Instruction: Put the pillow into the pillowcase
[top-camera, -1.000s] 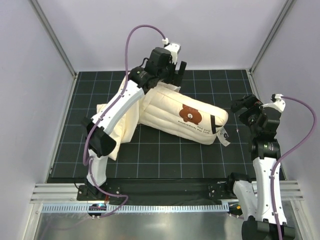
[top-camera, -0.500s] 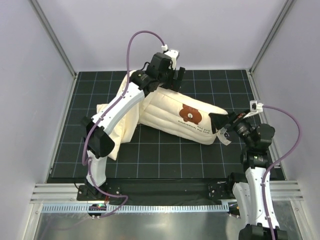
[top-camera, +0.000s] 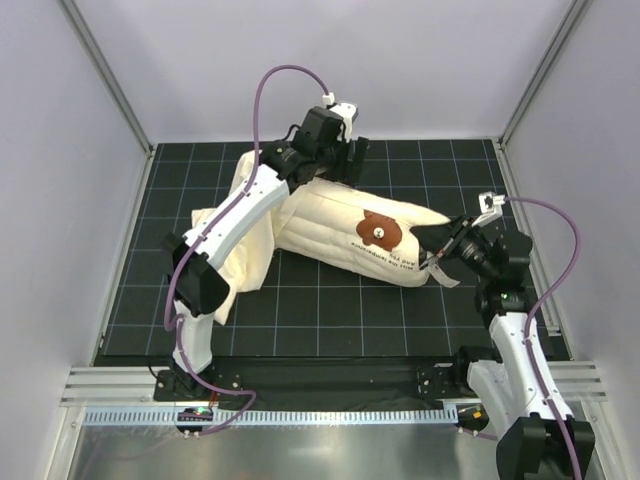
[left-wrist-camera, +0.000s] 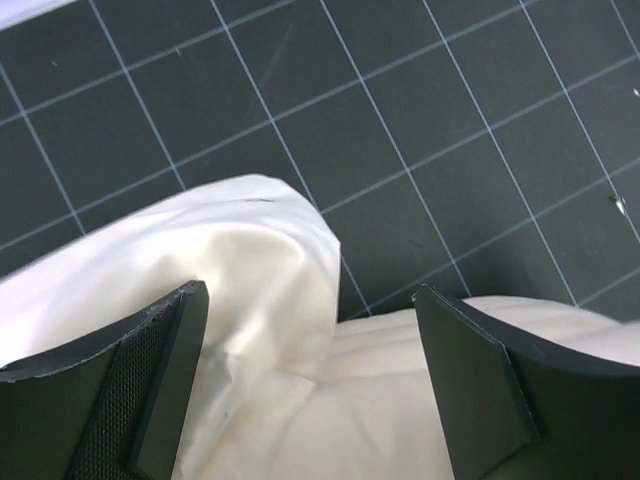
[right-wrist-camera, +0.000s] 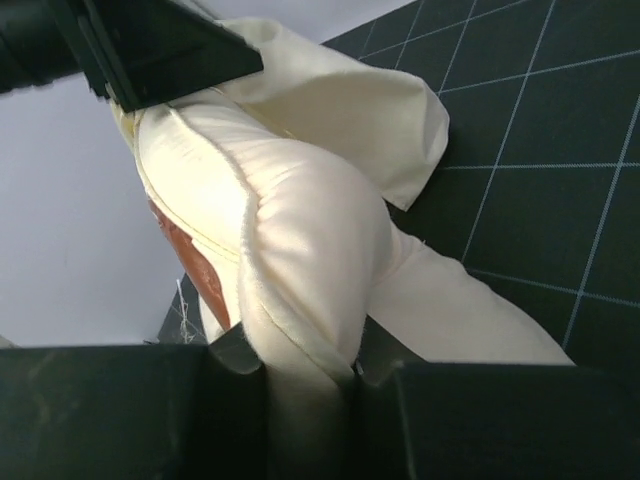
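The puffy cream pillow (top-camera: 345, 222) with its brown round logo (top-camera: 380, 231) lies across the middle of the black grid mat. Its left end sits in the mouth of the limp cream pillowcase (top-camera: 248, 245), which spreads left under the left arm. My right gripper (top-camera: 440, 245) is shut on the pillow's right end; the right wrist view shows the stitched pillow edge (right-wrist-camera: 300, 330) pinched between the fingers. My left gripper (top-camera: 340, 160) hovers open over the pillow's far left corner, where the pillowcase edge (left-wrist-camera: 270, 250) meets the pillow (left-wrist-camera: 400, 400). Nothing is between its fingers.
Grey walls and metal frame posts (top-camera: 105, 80) enclose the black mat (top-camera: 330, 310). A small white tag (top-camera: 445, 275) hangs at the pillow's right end. A purple cable (top-camera: 275, 85) loops above the left arm.
My right arm swung in from the right side to the pillow's right end and its gripper closed on it. The left gripper stayed open over the far corner.
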